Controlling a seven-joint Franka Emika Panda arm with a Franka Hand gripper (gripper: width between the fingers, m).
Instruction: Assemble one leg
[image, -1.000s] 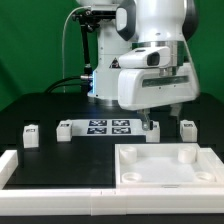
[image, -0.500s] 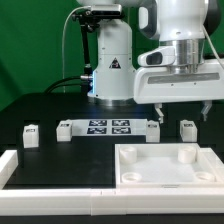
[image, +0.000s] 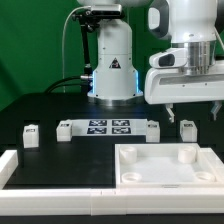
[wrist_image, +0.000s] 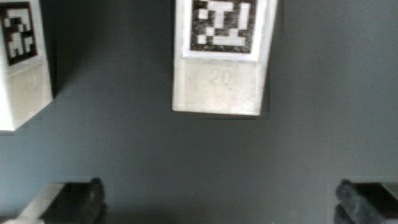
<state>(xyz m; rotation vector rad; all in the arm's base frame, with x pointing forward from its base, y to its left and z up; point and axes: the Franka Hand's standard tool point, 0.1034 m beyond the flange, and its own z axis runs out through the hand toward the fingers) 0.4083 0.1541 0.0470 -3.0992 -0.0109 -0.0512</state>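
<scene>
Gripper (image: 193, 110) spread wide and empty, hanging above the black table (image: 50, 115).

Wrist view of the gripper (wrist_image: 217, 200): two dark fingertips (wrist_image: 71, 202) far apart, bare table between them, nothing held. Leg (image: 187, 128): small white block with a black-and-white tag, lying on the table below the gripper, toward the exterior view's right, just behind the tabletop (image: 165, 172). The same leg (wrist_image: 224, 55) lies ahead of the fingertips in the wrist view, untouched. Second leg (image: 153, 127) (wrist_image: 22, 65): near the first, touching or just beside the end of the marker board (image: 110, 126). Third leg (image: 64, 130) and fourth leg (image: 30, 133): on the exterior view's left of that board. Tabletop: large white square tray with shallow recesses, near the front. White wall (image: 20, 165): U-shaped, along the front and the exterior view's left and right.
</scene>
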